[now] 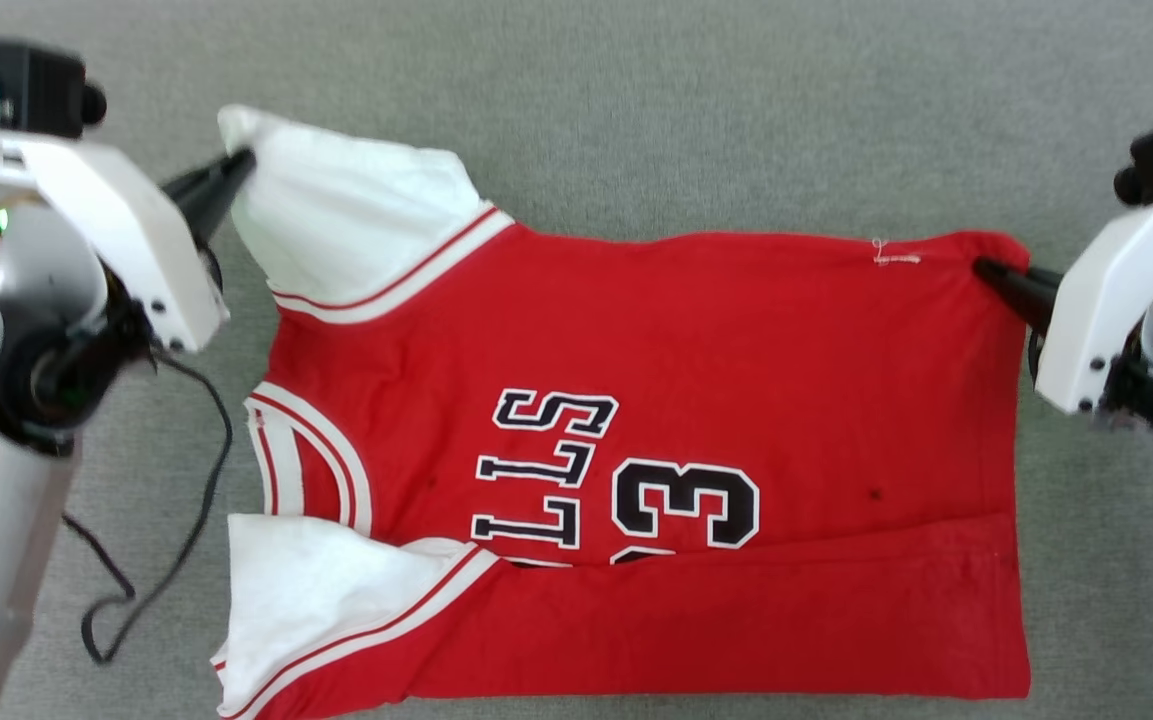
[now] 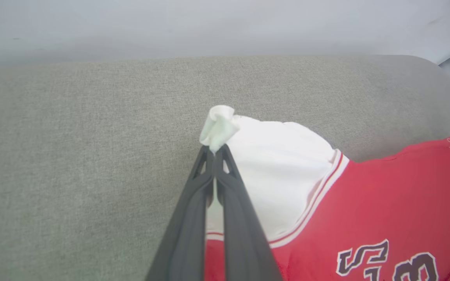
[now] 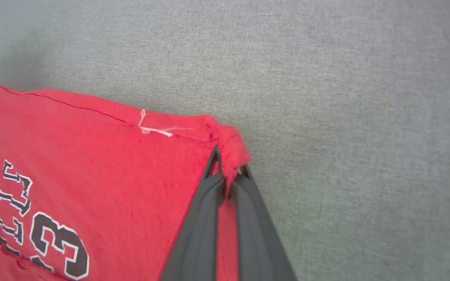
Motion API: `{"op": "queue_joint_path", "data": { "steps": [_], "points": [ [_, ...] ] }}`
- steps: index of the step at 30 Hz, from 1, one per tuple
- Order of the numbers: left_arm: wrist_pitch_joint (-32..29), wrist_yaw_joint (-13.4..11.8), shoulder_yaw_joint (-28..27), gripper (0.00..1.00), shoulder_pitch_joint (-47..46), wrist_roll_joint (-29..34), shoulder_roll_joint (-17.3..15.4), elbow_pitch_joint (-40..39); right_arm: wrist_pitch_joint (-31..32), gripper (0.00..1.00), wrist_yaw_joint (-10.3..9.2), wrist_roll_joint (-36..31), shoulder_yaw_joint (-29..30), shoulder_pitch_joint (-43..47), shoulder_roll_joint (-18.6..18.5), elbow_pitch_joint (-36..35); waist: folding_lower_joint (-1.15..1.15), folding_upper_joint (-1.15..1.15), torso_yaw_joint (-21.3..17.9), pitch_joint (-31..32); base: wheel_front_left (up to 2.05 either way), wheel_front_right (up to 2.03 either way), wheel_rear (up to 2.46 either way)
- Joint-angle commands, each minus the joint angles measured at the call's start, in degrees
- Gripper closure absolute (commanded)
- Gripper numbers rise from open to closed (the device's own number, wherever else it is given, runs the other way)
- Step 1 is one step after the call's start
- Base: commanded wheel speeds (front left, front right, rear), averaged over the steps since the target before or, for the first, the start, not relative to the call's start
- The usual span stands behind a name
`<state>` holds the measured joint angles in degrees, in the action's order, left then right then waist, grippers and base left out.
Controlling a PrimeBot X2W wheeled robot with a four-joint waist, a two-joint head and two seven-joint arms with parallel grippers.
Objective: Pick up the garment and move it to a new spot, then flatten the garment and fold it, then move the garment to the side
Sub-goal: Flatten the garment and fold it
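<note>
With your left tool (image 1: 241, 160) clamped on the white sleeve (image 1: 336, 215) at upper left and your right tool (image 1: 981, 268) on the garment (image 1: 696, 350) hem corner (image 1: 996, 250), lift both evenly and keep the edge taut.

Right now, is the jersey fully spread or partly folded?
Partly folded: the garment has its near edge turned over, covering part of the lettering and number.

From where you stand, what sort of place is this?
Probably an indoor folding workspace: a grey upholstered surface, a plain pale wall behind it, and the garment held between the left gripper and right gripper.
</note>
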<state>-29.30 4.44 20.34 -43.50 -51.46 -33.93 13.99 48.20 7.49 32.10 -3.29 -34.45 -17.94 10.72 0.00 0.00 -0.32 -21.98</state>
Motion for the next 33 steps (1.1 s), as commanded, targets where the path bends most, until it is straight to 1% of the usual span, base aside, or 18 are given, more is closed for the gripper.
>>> {"op": "queue_joint_path", "data": {
  "steps": [1, 6, 11, 13, 16, 18, 19, 20, 21, 22, 23, 24, 27, 28, 31, 33],
  "points": [
    [0.5, -0.6, -0.3, 1.00, 1.9, -0.3, -0.2, -0.5, -0.6, 1.00, 0.00, -0.3, 0.0, 1.5, -0.3, -0.6, 0.00, 0.00, 0.2, 2.4, 0.00, 0.00, 0.00],
    [3.5, -2.6, -2.0, 1.00, 12.5, -2.9, 0.0, -3.4, -3.7, 1.00, 0.00, 0.8, 0.9, 9.1, 0.2, -2.9, 0.00, 0.00, 0.9, 7.6, 0.00, 0.00, 0.00],
    [6.3, -5.4, -3.5, 1.00, 25.0, -5.2, 0.4, -6.3, -5.8, 1.00, 0.00, 2.0, 1.7, 18.0, 1.0, -4.2, 0.00, 0.00, 1.3, 12.3, 0.00, 0.00, 0.00],
    [7.0, -6.5, -3.5, 1.00, 29.9, -6.2, 1.1, -7.4, -6.7, 1.00, -0.01, 2.4, 2.2, 21.5, 1.4, -4.2, 0.00, 0.00, 1.4, 13.6, 0.00, 0.00, 0.00],
    [7.3, -7.4, -2.9, 1.00, 35.5, -7.2, 1.8, -8.2, -8.5, 1.00, 0.00, 2.8, 3.5, 26.1, 2.1, -4.1, 0.00, 0.00, 1.7, 14.6, 0.00, 0.00, 0.00],
    [7.4, -7.4, -2.1, 1.00, 38.2, -8.0, 3.1, -7.8, -9.8, 1.00, -0.01, 2.0, 3.9, 28.8, 2.3, -3.5, 0.00, 0.00, 1.7, 15.2, 0.00, 0.00, 0.00],
    [7.4, -7.4, -1.6, 1.00, 39.5, -8.0, 3.4, -7.3, -10.4, 0.92, -0.01, 2.3, 4.1, 30.2, 3.0, -3.2, 0.00, 0.00, 1.7, 15.4, 0.00, 0.00, 0.00],
    [7.4, -7.3, -1.1, 1.00, 40.5, -8.0, 3.6, -6.8, -11.3, 0.67, -0.01, 1.8, 4.2, 31.2, 3.1, -2.8, 0.00, 0.00, 1.6, 15.6, 0.00, 0.00, 0.00],
    [8.0, -7.1, -1.0, 0.89, 40.9, -7.9, 4.0, -6.2, -12.1, 0.08, -0.01, 1.4, 4.1, 31.9, 3.0, -2.4, 0.00, 0.00, 1.6, 15.7, 0.00, 0.00, 0.00],
    [8.9, -7.2, -1.0, 0.53, 41.2, -7.6, 4.6, -5.6, -13.1, 0.00, -0.01, 1.6, 4.1, 32.6, 3.7, -1.9, 0.00, 0.00, 1.5, 15.9, 0.00, 0.00, 0.00],
    [9.4, -7.0, -0.7, 0.18, 41.6, -7.4, 4.9, -5.0, -14.0, 0.00, 0.00, 1.7, 4.3, 33.3, 4.1, -1.5, 0.00, 0.00, 1.3, 16.1, 0.00, 0.00, 0.00],
    [10.1, -7.0, -0.3, 0.00, 42.1, -6.9, 5.2, -4.4, -14.8, 0.00, -0.01, 1.2, 4.2, 33.9, 4.0, -1.3, 0.00, 0.00, 1.2, 16.4, 0.00, 0.00, 0.00],
    [13.2, -6.4, 0.3, 0.00, 42.2, -4.9, 5.9, -3.9, -17.6, 0.00, 0.00, 0.6, 4.1, 35.1, 4.4, -1.6, 0.00, 0.00, 0.8, 17.4, 0.00, 0.00, 0.00],
    [14.5, -6.6, 0.5, 0.00, 42.2, -3.8, 5.9, -4.1, -18.4, 0.00, 0.00, 0.5, 4.1, 35.5, 4.3, -2.2, 0.00, 0.00, 0.7, 17.8, 0.00, 0.00, 0.00],
    [19.1, -7.5, 0.3, 0.00, 42.0, -0.3, 5.7, -5.4, -20.2, 0.00, 0.00, -0.4, 4.5, 36.3, 3.6, -4.9, 0.00, 0.00, 0.2, 19.0, 0.00, 0.00, 0.00],
    [22.0, -8.6, 0.1, 0.00, 42.5, 1.6, 5.9, -6.9, -20.5, 0.00, 0.00, -0.8, 5.1, 36.7, 3.3, -7.0, 0.00, 0.00, -0.2, 19.7, 0.00, 0.00, 0.00]
  ]
}}
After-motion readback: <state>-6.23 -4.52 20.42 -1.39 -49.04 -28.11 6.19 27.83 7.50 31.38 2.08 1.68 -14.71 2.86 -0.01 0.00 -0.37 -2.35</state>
